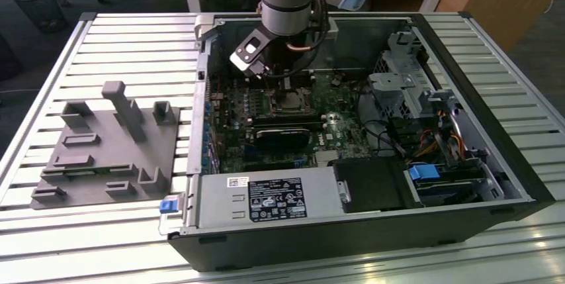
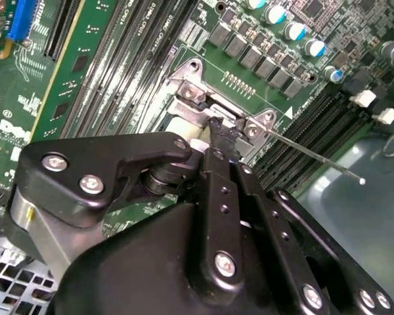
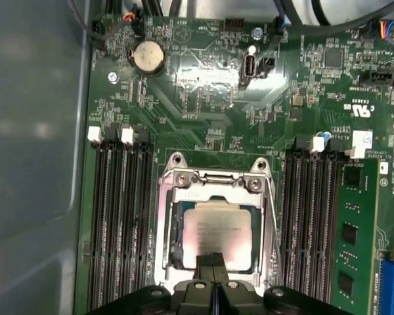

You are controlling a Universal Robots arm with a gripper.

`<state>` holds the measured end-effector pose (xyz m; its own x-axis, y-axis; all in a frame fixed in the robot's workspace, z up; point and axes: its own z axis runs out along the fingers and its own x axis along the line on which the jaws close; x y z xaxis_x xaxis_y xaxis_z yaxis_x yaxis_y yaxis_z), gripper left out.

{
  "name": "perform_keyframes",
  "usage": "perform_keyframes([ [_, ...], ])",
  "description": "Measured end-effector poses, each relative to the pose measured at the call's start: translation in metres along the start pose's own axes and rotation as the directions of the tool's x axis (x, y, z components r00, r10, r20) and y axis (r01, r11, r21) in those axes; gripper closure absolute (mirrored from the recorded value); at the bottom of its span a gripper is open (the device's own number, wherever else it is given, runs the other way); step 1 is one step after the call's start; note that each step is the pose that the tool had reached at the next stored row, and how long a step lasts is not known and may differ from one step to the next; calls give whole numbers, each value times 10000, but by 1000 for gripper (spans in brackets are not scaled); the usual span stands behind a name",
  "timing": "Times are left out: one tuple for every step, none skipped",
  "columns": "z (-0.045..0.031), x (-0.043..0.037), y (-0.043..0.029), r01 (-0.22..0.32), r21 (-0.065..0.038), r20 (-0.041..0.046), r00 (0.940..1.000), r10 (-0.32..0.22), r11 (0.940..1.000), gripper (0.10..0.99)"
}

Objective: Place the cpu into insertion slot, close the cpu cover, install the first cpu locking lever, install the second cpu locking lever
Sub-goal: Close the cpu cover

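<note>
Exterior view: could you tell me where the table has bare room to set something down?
Bare slats of the table lie behind the grey fixture and in front of it. A narrower strip runs along the case on the exterior view's right. Inside the case is crowded.

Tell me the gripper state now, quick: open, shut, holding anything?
Gripper: shut, fingertips together with nothing seen between them, at the edge of the cpu cover, which lies over the cpu.
</note>
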<state>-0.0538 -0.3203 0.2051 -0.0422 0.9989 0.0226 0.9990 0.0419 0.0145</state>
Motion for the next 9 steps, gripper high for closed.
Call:
perform_keyframes([
  [8, 0, 0, 0, 0, 0, 10000, 0, 10000, 980],
  [17, 0, 0, 0, 0, 0, 10000, 0, 10000, 980],
  [30, -1, 0, 0, 0, 0, 10000, 0, 10000, 980],
  [39, -1, -1, 0, -1, 0, 10000, 0, 10000, 980],
  [46, -1, -1, 0, 2, 2, 10000, 0, 10000, 980],
  [54, -3, -2, 0, 7, 8, 10000, 0, 10000, 980],
  [59, -3, -2, 0, 9, 12, 10000, 0, 10000, 980],
  [63, -4, -1, -1, 9, 12, 10000, 1, 10000, 980],
  [66, -3, 5, -1, 8, 11, 10000, 1, 10000, 980],
])
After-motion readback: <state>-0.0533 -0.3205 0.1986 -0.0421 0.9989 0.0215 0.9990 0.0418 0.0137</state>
